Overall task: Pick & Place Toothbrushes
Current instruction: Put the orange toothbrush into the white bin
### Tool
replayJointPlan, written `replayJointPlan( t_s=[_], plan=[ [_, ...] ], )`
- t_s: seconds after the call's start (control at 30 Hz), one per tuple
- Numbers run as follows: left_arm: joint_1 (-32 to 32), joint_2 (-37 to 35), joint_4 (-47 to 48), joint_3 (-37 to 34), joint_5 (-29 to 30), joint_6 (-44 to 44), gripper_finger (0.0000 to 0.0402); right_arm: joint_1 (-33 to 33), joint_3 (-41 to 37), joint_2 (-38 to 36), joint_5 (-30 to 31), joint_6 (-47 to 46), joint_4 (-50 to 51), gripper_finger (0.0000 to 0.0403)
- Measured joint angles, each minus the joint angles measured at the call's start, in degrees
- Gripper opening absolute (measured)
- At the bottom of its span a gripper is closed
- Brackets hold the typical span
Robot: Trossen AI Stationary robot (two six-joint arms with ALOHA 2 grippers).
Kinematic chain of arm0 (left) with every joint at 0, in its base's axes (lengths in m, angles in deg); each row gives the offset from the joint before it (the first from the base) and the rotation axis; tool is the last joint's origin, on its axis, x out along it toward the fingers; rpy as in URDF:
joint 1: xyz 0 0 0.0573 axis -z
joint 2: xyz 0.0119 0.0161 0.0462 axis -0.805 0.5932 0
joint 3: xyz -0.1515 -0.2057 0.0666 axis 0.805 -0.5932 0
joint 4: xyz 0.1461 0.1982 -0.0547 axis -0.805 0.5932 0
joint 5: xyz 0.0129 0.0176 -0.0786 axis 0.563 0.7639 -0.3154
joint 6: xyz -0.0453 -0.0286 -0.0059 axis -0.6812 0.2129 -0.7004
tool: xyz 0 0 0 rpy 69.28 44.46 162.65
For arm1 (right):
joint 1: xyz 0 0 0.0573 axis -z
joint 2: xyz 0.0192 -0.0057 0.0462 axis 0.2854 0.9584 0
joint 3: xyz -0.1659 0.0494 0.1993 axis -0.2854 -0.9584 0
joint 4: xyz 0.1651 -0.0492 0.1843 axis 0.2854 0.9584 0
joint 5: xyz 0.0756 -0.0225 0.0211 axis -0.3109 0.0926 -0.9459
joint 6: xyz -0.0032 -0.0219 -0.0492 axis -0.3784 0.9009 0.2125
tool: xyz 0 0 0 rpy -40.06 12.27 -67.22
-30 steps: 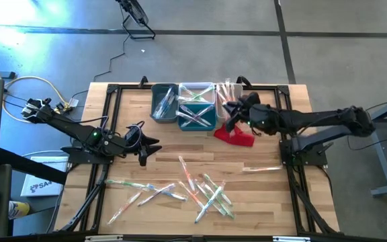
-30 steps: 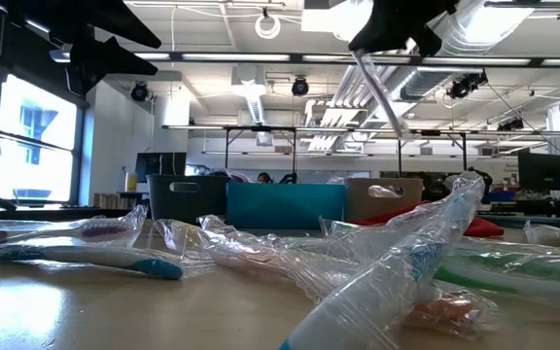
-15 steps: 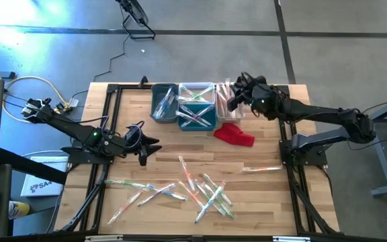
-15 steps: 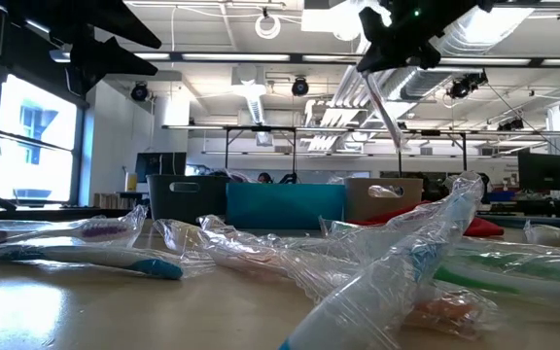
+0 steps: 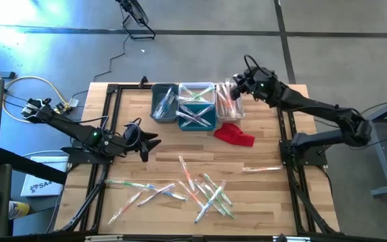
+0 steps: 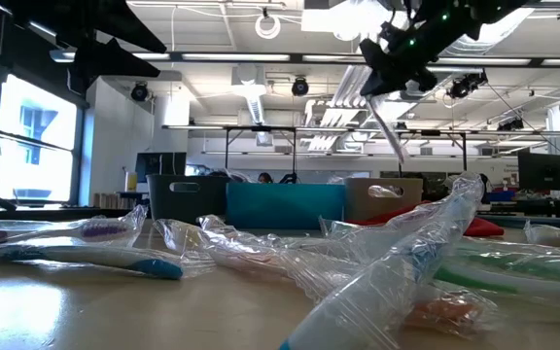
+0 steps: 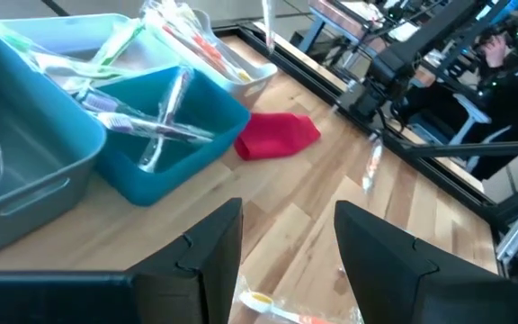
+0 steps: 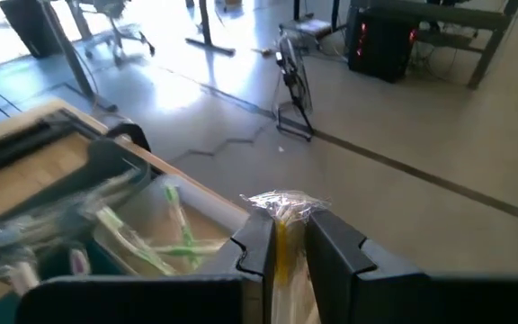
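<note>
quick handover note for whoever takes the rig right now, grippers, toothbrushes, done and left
Right gripper: shut on a wrapped toothbrush, held above the white bin at the far right of the bin row.
Left gripper: open, empty, waiting high over the table's left side.
Done: toothbrushes already lie in the grey bin, the teal bin and the white bin.
Left: drop the held brush, then clear the loose pile near the front edge, the scattered ones front left and a single one on the right. The red cloth lies beside the bins.
</note>
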Motion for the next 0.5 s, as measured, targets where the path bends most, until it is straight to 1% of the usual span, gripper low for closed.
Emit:
replayJointPlan(
  t_s=[0.23, 0.5],
  plan=[
    [0.0, 0.0, 0.0, 0.0, 0.1, 0.0, 0.0175, 3.1, 0.0, 6.2, -0.1, 1.5, -0.8, 0.0041],
    [0.0, 0.0, 0.0, 0.0, 0.1, -0.2, 0.0175, 6.0, 0.0, 12.2, -0.1, 0.6, -5.0, 0.0041]
  ],
)
